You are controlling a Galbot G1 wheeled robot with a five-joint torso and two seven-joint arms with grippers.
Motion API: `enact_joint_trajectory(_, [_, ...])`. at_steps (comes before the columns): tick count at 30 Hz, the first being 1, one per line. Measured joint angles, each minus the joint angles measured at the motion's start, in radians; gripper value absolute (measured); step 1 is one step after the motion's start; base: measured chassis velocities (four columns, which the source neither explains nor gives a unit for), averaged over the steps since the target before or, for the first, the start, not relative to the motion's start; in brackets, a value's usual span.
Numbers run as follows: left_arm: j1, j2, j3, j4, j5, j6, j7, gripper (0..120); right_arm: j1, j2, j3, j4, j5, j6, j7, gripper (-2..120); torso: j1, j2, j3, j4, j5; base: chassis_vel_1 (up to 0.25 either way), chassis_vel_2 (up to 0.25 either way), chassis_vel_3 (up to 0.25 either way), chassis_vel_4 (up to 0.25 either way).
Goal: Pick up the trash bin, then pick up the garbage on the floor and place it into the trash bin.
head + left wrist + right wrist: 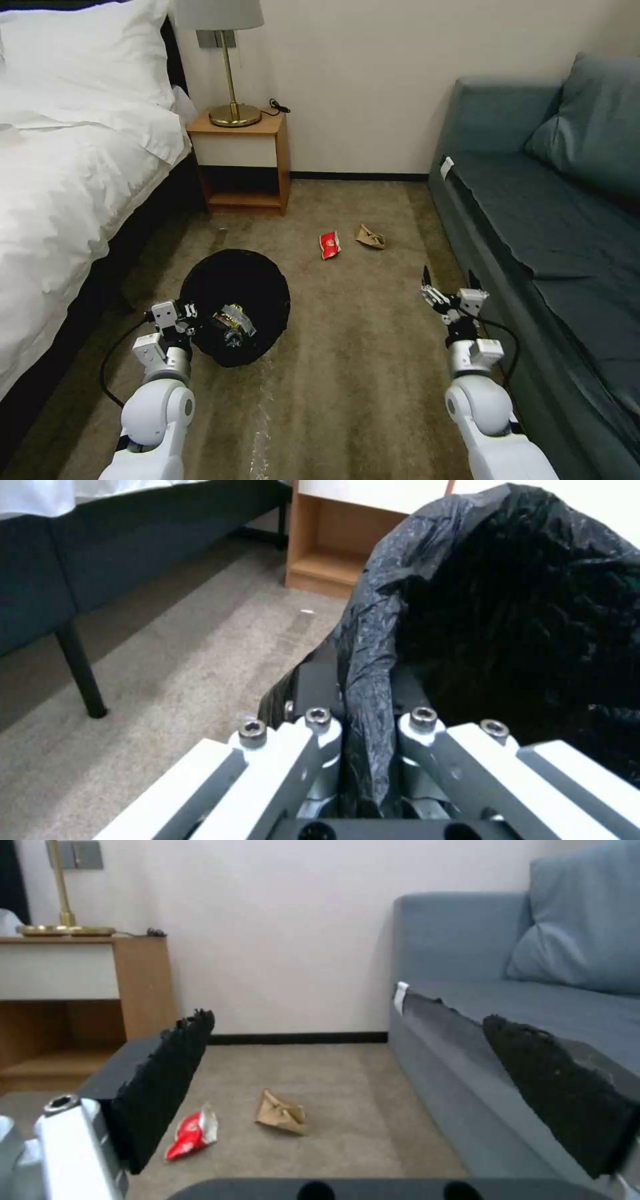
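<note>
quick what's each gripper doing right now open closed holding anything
Left gripper: closed on the bin rim, holding it.
Right gripper: open, empty, above the carpet beside the sofa.

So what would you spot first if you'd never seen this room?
Probably the trash bin, black-bagged, standing on the carpet by the left gripper, which pinches its rim. Next, the red snack packet and crumpled brown paper lying on the floor ahead, beyond the open right gripper beside the sofa.
</note>
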Motion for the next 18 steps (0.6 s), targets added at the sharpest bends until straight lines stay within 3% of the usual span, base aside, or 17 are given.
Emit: enact_joint_trajectory(18, [0.016,0.014,-0.018,-0.033,-0.010,-0.006,0.007,4,-0.018,0.015,0.021,-0.003,-0.005,0.015,-0.058,100,0.000,0.000,0.000,0.0001,0.0001,0.000,0.000,0.000,0.000])
